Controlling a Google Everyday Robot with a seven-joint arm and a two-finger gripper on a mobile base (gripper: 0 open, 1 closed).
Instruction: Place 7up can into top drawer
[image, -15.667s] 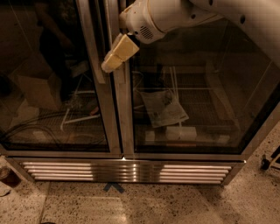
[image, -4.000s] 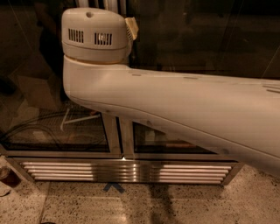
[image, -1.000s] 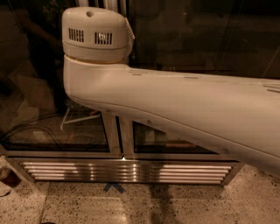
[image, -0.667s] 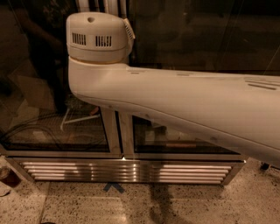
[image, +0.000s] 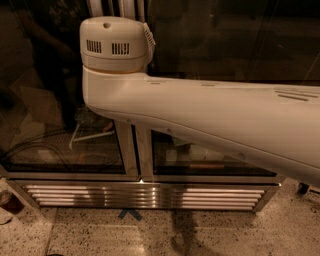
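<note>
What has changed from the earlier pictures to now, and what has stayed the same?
The arm swung from upper right to stretch across the view, its round joint at upper left. The gripper, earlier before the cabinet, is now hidden behind the arm. Nothing visibly grasped or released. The cabinet, its grille and the blue floor mark stayed put.

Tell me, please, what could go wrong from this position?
The arm fills much of the view, so the camera may miss obstacles. Its joint sits in front of the glass doors; a swing could perhaps strike them. The gripper is out of sight, and neither can nor drawer shows, so the grasp cannot be checked.
</note>
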